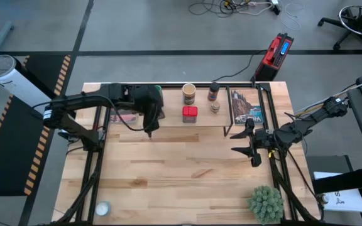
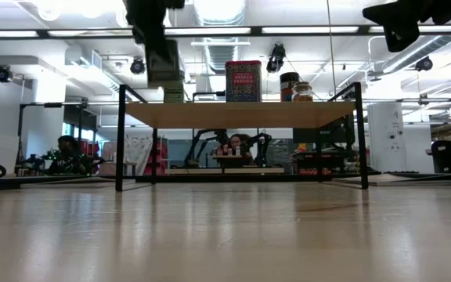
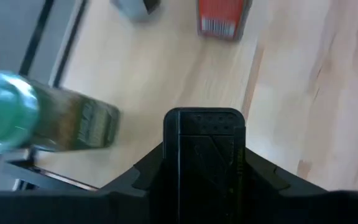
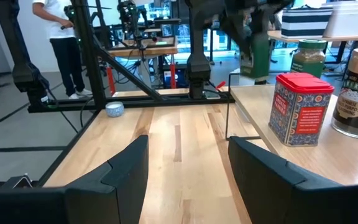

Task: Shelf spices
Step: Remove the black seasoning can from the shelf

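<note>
The shelf [image 1: 168,130] stands along the table's far side. On its plank stand the green-lidded jar [image 3: 17,118], the tan round jar [image 1: 189,94], the red square tin [image 1: 190,113] and the dark-capped brown bottle [image 1: 214,92], with a small jar [image 1: 215,107] beside the bottle. My left gripper [image 1: 149,125] hangs over the shelf's left part, shut on the small black box [image 3: 204,134]. My right gripper [image 1: 253,147] waits open and level by the shelf's right end. A small blue-and-white cup [image 1: 102,208] sits on the table at the near left corner. My left gripper pinches the black box between its two fingers, one on each of two opposite sides [image 3: 170,155]. The fingers slant down from above. The box [image 2: 163,63] hangs upright below them, clear of the shelf's plank, near the green-lidded jar.
A picture card [image 1: 246,107] lies on the table just right of the shelf, and another [image 1: 124,117] shows under my left arm. A spiky green plant [image 1: 266,202] sits at the near right corner. The broad middle of the tabletop [image 1: 181,169] is bare. People show in the room beyond.
</note>
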Available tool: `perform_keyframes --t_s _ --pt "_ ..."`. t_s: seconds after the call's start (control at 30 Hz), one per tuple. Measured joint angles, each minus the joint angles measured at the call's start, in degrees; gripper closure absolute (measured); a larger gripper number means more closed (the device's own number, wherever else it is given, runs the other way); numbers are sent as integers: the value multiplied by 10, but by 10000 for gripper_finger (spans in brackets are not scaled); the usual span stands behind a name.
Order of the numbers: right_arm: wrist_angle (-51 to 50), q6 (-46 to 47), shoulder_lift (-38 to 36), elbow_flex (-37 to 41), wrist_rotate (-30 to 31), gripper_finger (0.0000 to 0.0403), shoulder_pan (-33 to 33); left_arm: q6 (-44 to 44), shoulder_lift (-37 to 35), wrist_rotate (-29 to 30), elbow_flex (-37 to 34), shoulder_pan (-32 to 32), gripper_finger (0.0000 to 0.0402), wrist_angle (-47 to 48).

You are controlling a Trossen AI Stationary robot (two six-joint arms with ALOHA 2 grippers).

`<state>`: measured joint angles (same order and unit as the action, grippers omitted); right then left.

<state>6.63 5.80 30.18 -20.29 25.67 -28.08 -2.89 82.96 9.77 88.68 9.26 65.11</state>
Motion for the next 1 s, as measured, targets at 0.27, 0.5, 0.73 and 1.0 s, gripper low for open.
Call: perform_keyframes --t_s 0.27,0.5,0.73,1.0 --pt "-5 2 0 0 0 204 0 -16 -3 -44 102 -5 274 29" --pt "-14 1 0 2 0 204 0 -62 -3 -107 117 -57 274 30" --pt "-20 2 0 3 14 204 0 -118 -1 -102 93 -157 274 30" --pt "-19 6 0 4 14 204 0 -212 -1 -62 -18 -273 274 -36"
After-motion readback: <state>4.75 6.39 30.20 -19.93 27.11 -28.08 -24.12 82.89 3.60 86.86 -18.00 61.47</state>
